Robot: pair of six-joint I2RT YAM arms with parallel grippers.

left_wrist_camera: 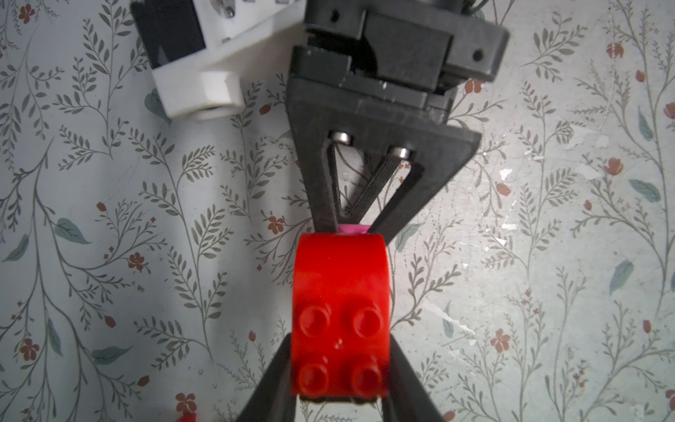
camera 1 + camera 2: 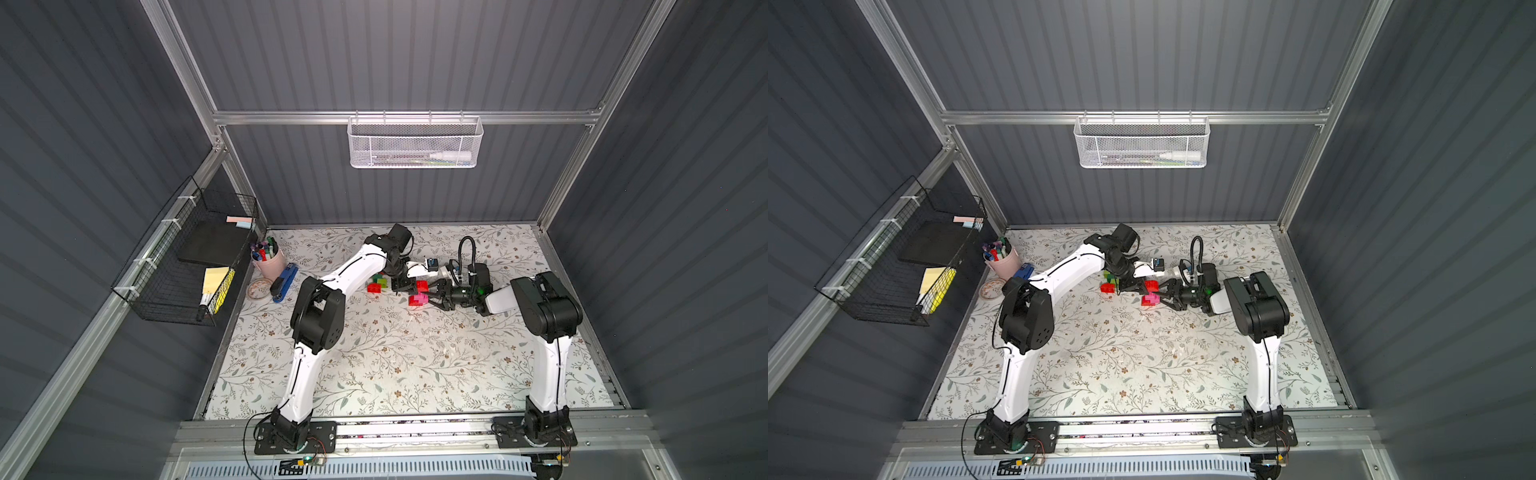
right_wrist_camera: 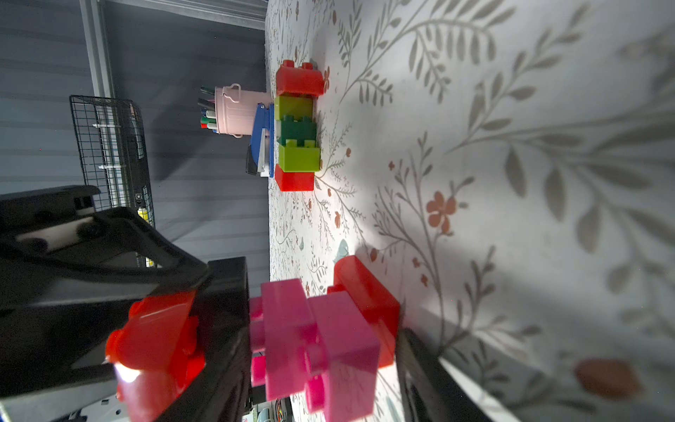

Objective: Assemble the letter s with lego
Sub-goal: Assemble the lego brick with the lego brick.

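Toward back of floral-print tabletop (image 2: 374, 357), small stack of pink and red studded plastic bricks (image 3: 321, 329) sits low by surface, pinched top-to-bottom in right gripper (image 2: 429, 296). Touching surface or not, can't tell. Right above it, red four-stud plastic brick (image 1: 339, 285) clamped tight in left gripper (image 1: 340, 365). Right gripper's upper finger (image 3: 226, 329) sits between brick and stack. Off to left-arm side, loose row of red, lime-green and dark-green bricks (image 3: 296, 124) on surface. Past those, pink pen cup (image 2: 269, 262), blue stapler (image 2: 284, 283).

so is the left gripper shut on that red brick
Shut: fingers of the left gripper press both sides of the red brick in the left wrist view.
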